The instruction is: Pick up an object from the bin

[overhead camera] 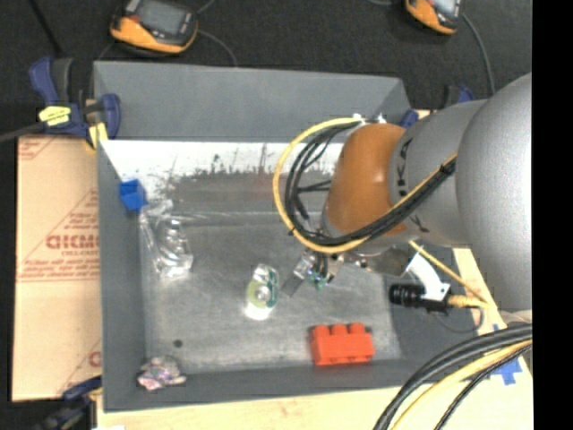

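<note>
My gripper [312, 274] hangs low over the middle of the bin, under the orange-covered wrist. Just to its left on the floor lies a small round white thing with a green patch [262, 291], close to the gripper's tip but apart from it. An orange-red brick with studs [341, 344] lies flat below the gripper, near the bin's front wall. Nothing shows in the gripper's grasp.
A clear crumpled plastic piece [167, 243] lies by the left wall, with a small blue block [132, 195] above it in the back left corner. A pale pink-grey crumpled scrap [160, 374] sits in the front left corner. The arm covers the bin's right side.
</note>
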